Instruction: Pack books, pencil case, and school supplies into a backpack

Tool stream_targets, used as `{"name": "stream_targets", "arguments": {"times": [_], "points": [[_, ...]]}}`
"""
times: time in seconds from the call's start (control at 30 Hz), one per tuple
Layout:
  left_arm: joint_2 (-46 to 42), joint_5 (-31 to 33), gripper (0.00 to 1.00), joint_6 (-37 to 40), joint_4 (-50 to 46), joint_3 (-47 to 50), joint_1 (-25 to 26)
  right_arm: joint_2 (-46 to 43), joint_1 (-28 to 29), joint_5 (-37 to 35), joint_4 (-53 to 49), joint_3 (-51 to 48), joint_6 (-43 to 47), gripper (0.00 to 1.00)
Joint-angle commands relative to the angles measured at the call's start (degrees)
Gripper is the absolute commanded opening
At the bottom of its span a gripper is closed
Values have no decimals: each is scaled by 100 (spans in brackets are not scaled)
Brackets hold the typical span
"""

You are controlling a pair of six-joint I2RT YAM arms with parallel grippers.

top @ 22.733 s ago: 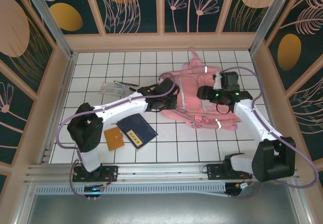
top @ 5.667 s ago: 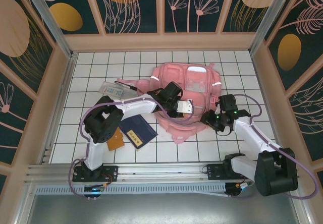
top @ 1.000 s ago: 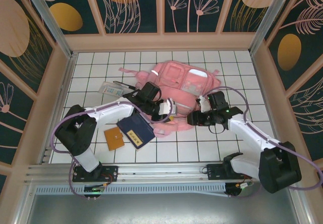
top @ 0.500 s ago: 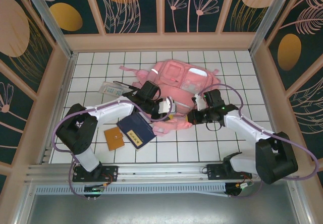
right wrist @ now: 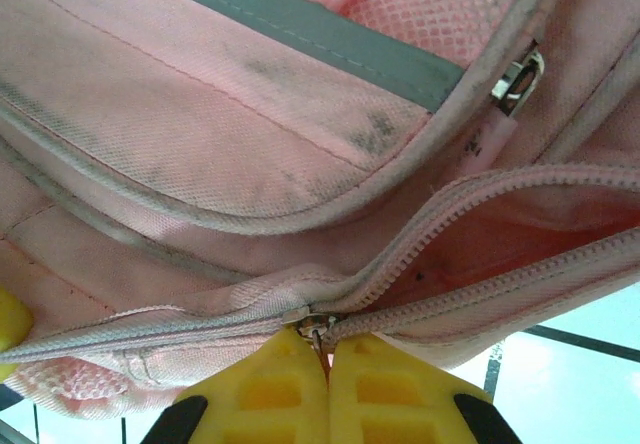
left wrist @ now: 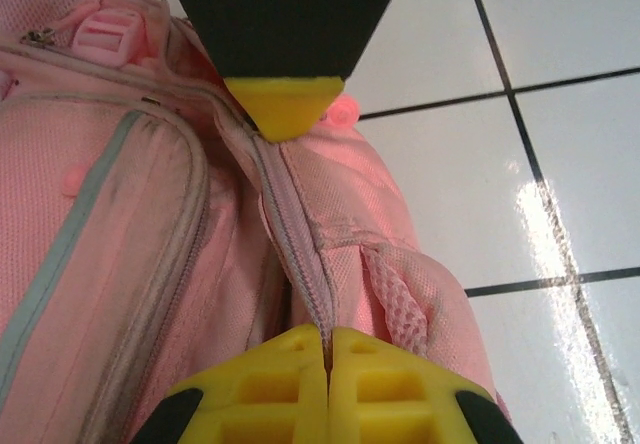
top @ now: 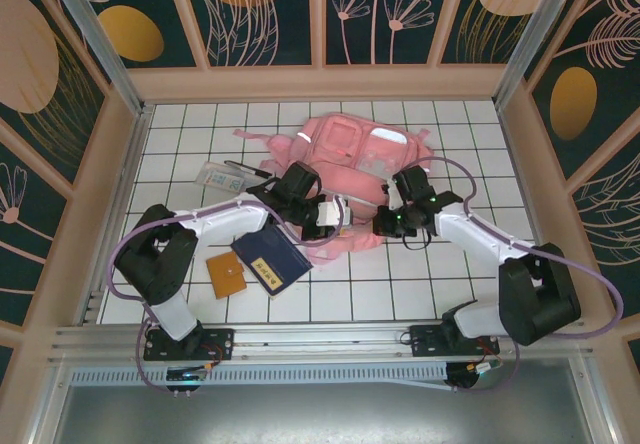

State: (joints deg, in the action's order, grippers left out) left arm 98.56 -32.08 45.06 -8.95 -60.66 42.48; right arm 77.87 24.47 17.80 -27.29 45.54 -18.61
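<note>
— What have the fingers got?

— My right fingers [right wrist: 265, 389] are pressed together on the small metal zip slider [right wrist: 316, 328] of the big pink fabric backpack [top: 345, 149]. Just past it the teeth gape a little. My left fingers [left wrist: 275, 389] are pinched flat on the zip seam [left wrist: 300, 254] further along, bracing the cloth.

— Which step is that?

— Opening the main compartment, I judge, and nothing looks packed. The flat navy-blue book [top: 270, 262] and the small orange-brown notebook [top: 224, 275] lie on the white tiled table [top: 450, 284] just left of the bag. The clear pencil case [top: 218, 176] and the thin dark pens [top: 247, 168] sit further back.

— Next?

— I'd draw the slider along the closed stretch, toward my left hold, with the seam taut so it doesn't snag, until the mouth will take the book
</note>
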Motion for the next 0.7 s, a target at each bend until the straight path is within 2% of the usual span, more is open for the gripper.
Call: {"name": "stream_targets", "arguments": {"times": [0.0, 0.2, 0.37, 0.43, 0.6, 0.67], "points": [[-94, 183, 0, 291, -605, 292, -108, 116, -458, -1824, -708, 4, -201, 0], [-345, 326, 0, 277, -406, 663, -235, 113, -1001, -1657, -723, 16, -156, 0], [-546, 341, 0, 233, -362, 687, -387, 198, -1036, -1690, -717, -4, -171, 0], [-615, 145, 0, 224, -325, 654, -414, 181, -1040, -1525, -682, -21, -119, 0], [-737, -343, 0, -123, 17, 545, -415, -305, -965, -38, -420, 14, 420, 2], [-760, -440, 0, -142, 100, 529, -411, -517, -940, 764, -223, -9, 684, 20]]}}
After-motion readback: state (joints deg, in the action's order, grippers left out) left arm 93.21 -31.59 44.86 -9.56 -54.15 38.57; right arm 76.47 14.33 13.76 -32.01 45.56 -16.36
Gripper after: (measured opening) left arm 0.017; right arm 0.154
